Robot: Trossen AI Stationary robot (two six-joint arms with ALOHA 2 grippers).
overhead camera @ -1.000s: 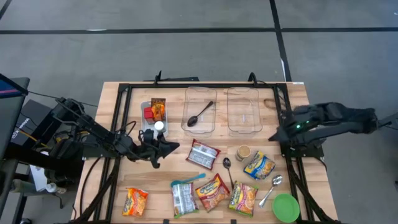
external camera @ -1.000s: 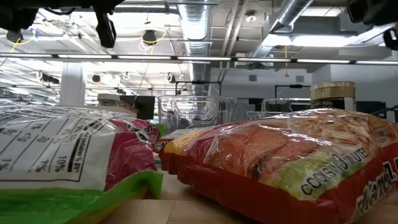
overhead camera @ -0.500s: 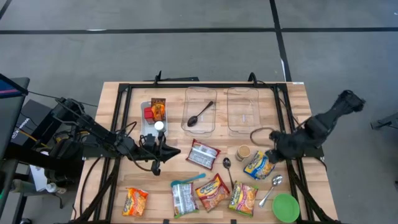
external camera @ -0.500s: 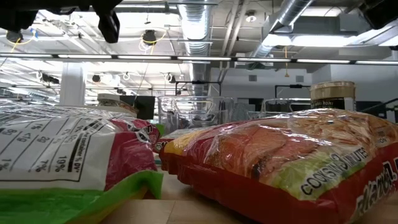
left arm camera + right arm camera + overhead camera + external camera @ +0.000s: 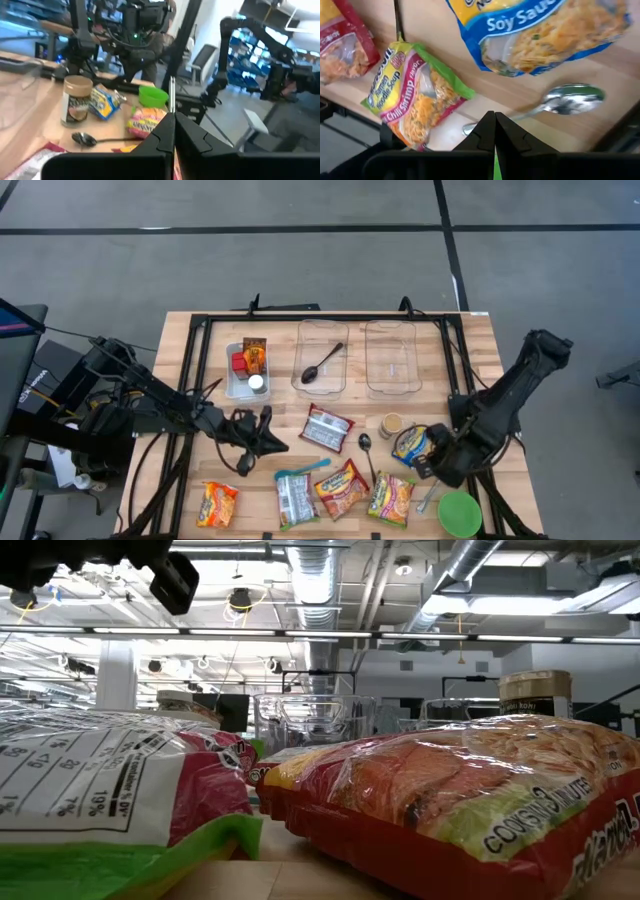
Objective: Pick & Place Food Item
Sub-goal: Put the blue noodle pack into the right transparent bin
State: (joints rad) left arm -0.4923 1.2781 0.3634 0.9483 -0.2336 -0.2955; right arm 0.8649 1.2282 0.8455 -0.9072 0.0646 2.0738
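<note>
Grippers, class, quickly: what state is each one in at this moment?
Left gripper: shut, holding nothing, above the table's left half.
Right gripper: shut, holding nothing, low over the silver spoon beside the blue soy sauce noodle packet.

- The table [image 5: 480, 340] is showing pale, matt wood planks.
- The noodle packets [image 5: 415, 90] are gleaming as glossy printed plastic film.
- The spoon [image 5: 560, 100] is shining like polished metal.
- The trays [image 5: 390, 358] are looking like clear, smooth plastic.
</note>
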